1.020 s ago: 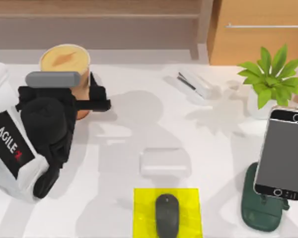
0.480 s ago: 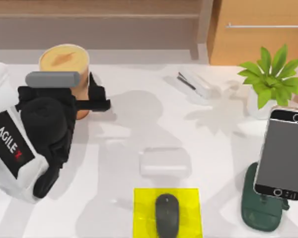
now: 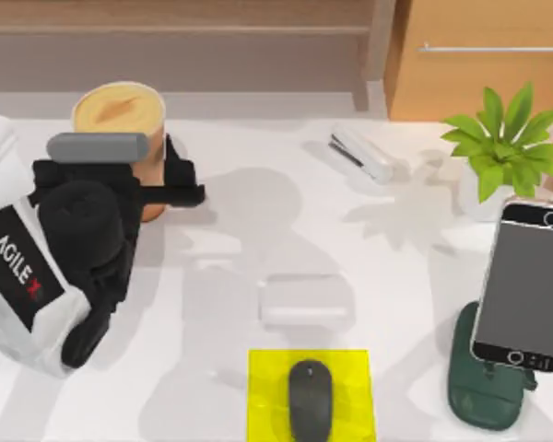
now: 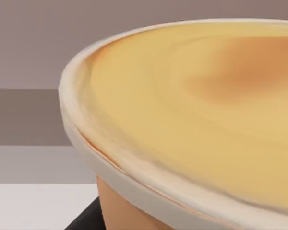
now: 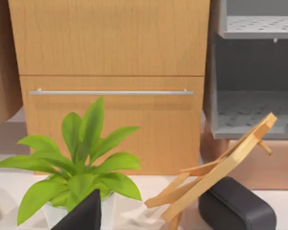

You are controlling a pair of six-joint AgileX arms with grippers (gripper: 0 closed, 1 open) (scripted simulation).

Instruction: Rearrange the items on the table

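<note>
Nothing has shifted since a second ago: far left on the table [image 3: 258,193], the left gripper [image 3: 161,180] stays clamped on the tall drink cup [image 3: 120,110], fingers low on its tan wall. Foam-topped, tall and tippy, it wants a firm mid-body hold. Centre, the mouse [image 3: 311,401] sits on the yellow pad [image 3: 263,387]; right, the smartphone [image 3: 525,285] stands propped; the right gripper's state I cannot tell.
</note>
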